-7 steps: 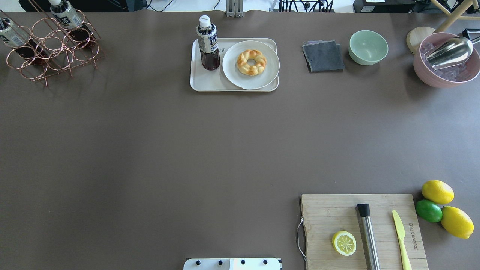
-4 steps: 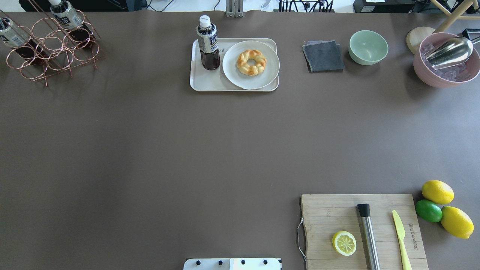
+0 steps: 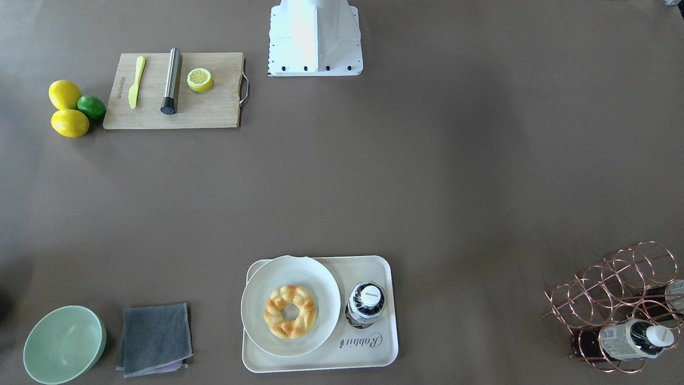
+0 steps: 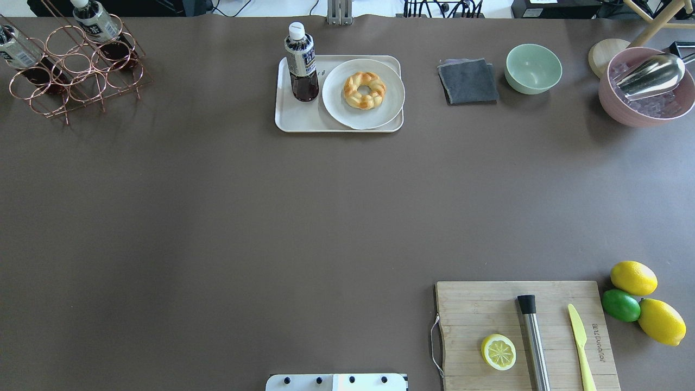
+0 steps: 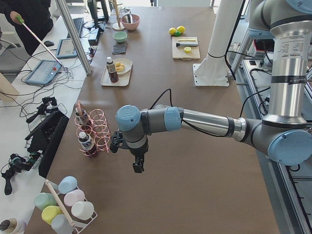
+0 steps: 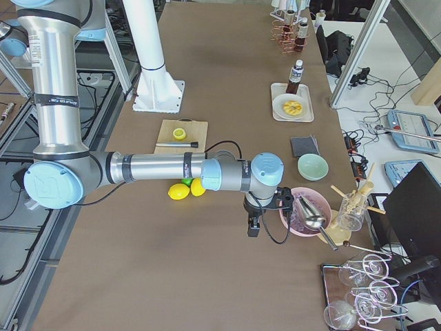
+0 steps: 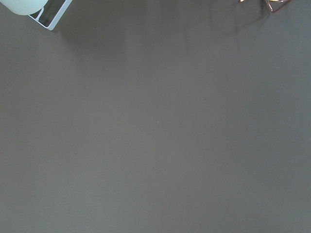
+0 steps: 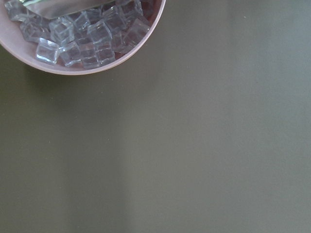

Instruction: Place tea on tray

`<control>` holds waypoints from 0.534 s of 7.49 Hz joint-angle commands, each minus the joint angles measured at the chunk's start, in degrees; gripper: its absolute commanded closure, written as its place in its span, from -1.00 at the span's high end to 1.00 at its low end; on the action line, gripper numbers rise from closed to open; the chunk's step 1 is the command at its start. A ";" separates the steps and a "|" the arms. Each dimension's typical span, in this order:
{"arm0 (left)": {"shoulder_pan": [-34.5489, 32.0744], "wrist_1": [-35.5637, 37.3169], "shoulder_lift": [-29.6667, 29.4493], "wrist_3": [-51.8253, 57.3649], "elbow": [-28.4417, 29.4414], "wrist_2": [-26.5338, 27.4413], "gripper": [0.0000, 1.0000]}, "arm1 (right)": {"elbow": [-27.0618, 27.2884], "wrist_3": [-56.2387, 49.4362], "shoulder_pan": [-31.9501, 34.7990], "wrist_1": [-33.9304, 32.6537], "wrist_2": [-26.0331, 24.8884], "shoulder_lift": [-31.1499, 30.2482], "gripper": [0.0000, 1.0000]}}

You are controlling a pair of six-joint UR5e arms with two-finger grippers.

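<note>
nothing on the worktop [image 4: 217, 217] has shifted over the last second. the tea [image 4: 302, 65] stands upright in the same spot on the tray [image 4: 304, 122], at the tray's left end as the overhead view shows it. it is just beside the round plate [image 4: 339, 111] that carries the bread ring [image 4: 364, 90]. no arm is near the tray in the overhead or front view. judged from that, the placing looks finished, with nothing left to do but stay clear.

the left end effector [image 5: 138, 165] hangs over bare worktop near the copper wire rack [image 5: 97, 131], apart from it, with nothing seen in it. the right end effector [image 6: 253, 226] hangs just beside the pink ice bowl [image 6: 306, 214], also with nothing seen in it. both appear only in the side views, so i cannot tell how far either one is parted.
</note>
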 commanded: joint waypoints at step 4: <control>1.54 -0.09 0.78 0.07 1.21 0.35 0.95 | 0.76 0.00 0.00 0.00 0.00 -0.01 1.00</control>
